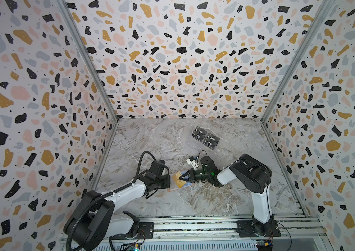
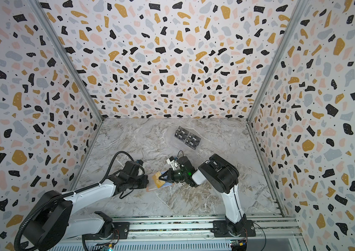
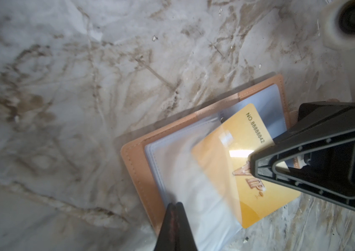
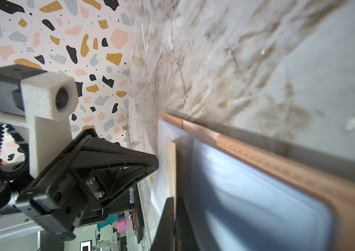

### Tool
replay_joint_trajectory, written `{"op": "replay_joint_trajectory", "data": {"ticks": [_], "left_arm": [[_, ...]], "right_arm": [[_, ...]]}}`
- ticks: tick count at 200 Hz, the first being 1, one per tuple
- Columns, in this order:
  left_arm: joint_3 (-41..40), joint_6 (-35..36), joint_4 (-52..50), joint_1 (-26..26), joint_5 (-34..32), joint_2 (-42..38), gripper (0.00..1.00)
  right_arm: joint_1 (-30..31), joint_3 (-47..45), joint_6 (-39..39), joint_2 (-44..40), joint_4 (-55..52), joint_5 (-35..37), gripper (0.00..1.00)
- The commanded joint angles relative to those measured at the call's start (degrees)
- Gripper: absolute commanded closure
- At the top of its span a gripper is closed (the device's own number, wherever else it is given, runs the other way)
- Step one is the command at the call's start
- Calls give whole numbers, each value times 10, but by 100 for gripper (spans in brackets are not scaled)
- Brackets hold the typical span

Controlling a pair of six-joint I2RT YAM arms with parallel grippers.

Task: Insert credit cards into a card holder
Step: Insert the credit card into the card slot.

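Plainly, the credit card (image 3: 220, 169) is light, stiff and glossy, so it may slip or pivot if taken by a corner. A pinch on one short edge suits it, leaving the opposite edge free to lead into a pocket. That is how the right gripper (image 3: 263, 150) has it: its jaws are pressed onto the card's right end. The card lies slanted over the open card holder (image 3: 133, 165), and its left part seems to sit under a lifted film.

The card holder lies open at the near middle of the surface (image 1: 172, 139), between the two arms. Its peach cover looks soft and light, likely to slide when pushed. Its sleeves are thin and floppy, so one needs holding open at its free edge. The left gripper (image 3: 173, 206) appears to do this, its jaws pressed together on the edge of a clear sleeve (image 3: 185, 173).

By count there is one gold card in view and one card holder, with several stacked sleeves I cannot number. Four black cards (image 1: 205, 138) marked Vip lie farther back, right of centre.
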Motion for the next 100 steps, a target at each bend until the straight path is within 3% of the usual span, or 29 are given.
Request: {"op": "replay_joint_trajectory", "data": {"ticks": [1,100], "left_arm": [[-20,-6,-19,-3,6,-5,100],[-28,-8,-15,-4,10,-10,100]], "right_arm": [[7,-5,15,0,15,21,100],[12,-1,36,12,30,28,100]]}}
